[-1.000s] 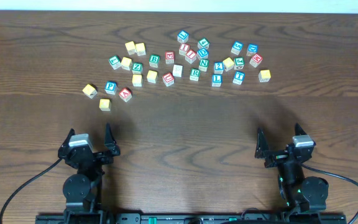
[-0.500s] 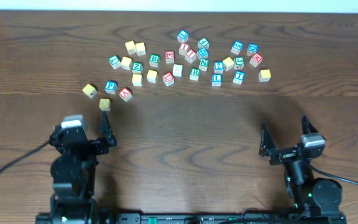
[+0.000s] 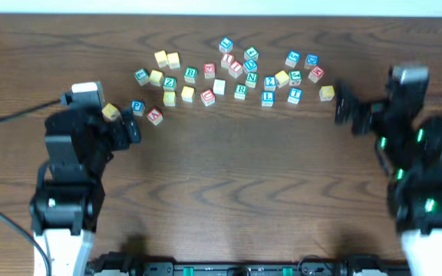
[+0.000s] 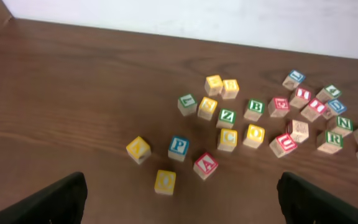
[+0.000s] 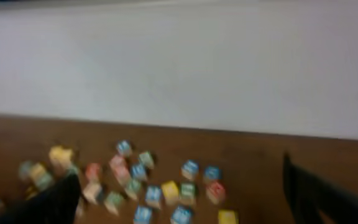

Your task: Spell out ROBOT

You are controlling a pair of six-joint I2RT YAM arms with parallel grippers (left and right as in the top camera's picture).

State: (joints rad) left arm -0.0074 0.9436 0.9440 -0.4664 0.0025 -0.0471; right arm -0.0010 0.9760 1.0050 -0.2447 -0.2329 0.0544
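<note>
Jaws gape wide, empty, on left arm [image 3: 71, 149] and right arm [image 3: 420, 146], both raised above table [image 3: 229, 176].

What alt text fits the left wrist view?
Lettered wooden cubes lie scattered on a dark table, including a green-framed B cube. The open, empty left gripper shows its fingers at the bottom corners.

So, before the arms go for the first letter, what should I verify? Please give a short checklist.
1. Left gripper open and empty: ok.
2. Right gripper open and empty: ok.
3. Green R cube letter up: ok.
4. Room for fingers around the R cube: cannot tell, the N cube stands close.
5. Green B cube and blue T cube in view: ok.
6. Bare table in front of the cubes for the word: ok.
</note>
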